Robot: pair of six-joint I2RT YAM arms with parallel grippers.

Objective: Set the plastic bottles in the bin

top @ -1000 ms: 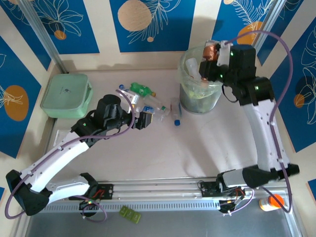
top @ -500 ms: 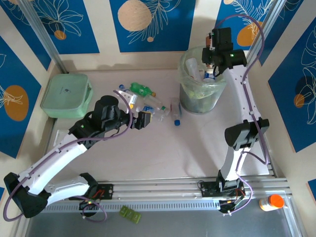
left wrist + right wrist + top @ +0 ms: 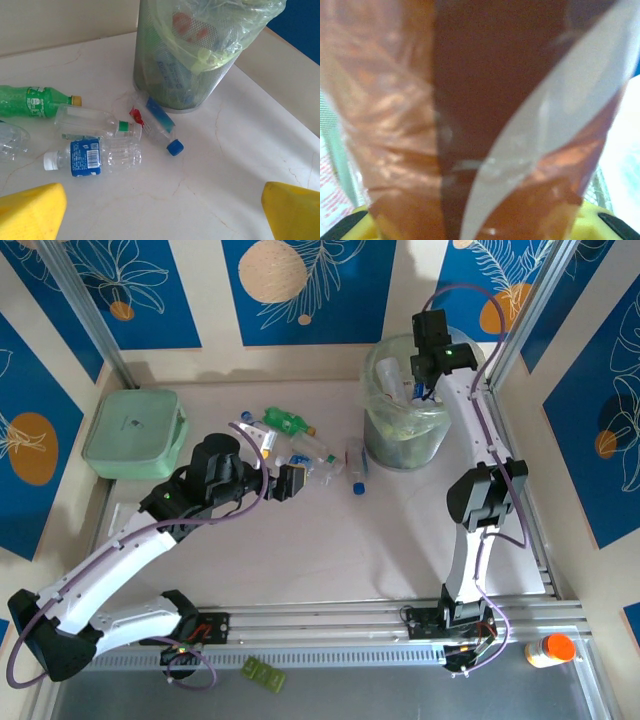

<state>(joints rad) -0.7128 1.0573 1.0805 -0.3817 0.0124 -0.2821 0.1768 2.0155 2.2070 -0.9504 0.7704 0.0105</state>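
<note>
Nearest, in the lower middle of the top view, the table (image 3: 340, 560) lies bare from the rail by the arm bases up to the bottles, leaving open room between the two arms. The left gripper (image 3: 291, 483) hangs left of centre, its yellow fingers (image 3: 30, 212) spread wide in the bottom corners of the left wrist view, holding nothing. Just past it, five plastic bottles (image 3: 107, 155) lie loose on the table: one blue-labelled with a white cap, one clear with a green cap, one green bottle (image 3: 30, 100), one cut by the left edge, and one blue-capped bottle (image 3: 159, 127) at the bin's foot. The bin (image 3: 405, 430) stands at upper right near the back wall, several bottles inside its bag. Over its rim, the right gripper (image 3: 424, 378) is clamped on one brown-labelled bottle (image 3: 470, 100).
</note>
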